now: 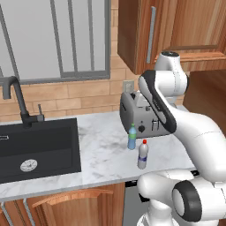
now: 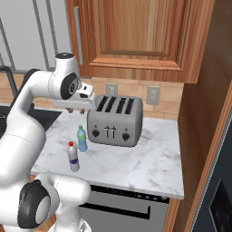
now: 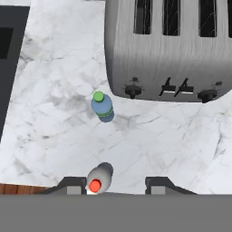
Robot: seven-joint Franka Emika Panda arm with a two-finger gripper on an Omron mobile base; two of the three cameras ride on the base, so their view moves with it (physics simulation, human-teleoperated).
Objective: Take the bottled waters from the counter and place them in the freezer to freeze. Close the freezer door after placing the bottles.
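Below the end effector (image 3: 116,183), whose jaws hang open holding nothing, both bottles stand on the table (image 3: 172,136); descending off-centre could topple the red-capped bottle (image 3: 99,177) into the green-capped bottle (image 3: 102,106)

The counter (image 1: 101,150) is white-grey veined marble set above brown wooden cabinets, with a black sink basin (image 1: 37,145) sunk into its left part. A steel four-slot toaster (image 2: 115,120) stands at the back near the brick wall, its knobs and levers facing forward. In front of the toaster's left end the green-capped blue bottle stands upright. The red-capped bottle (image 1: 142,155) with a pale label stands upright near it, closer to the counter's front edge. The two bottles stand apart, not touching.
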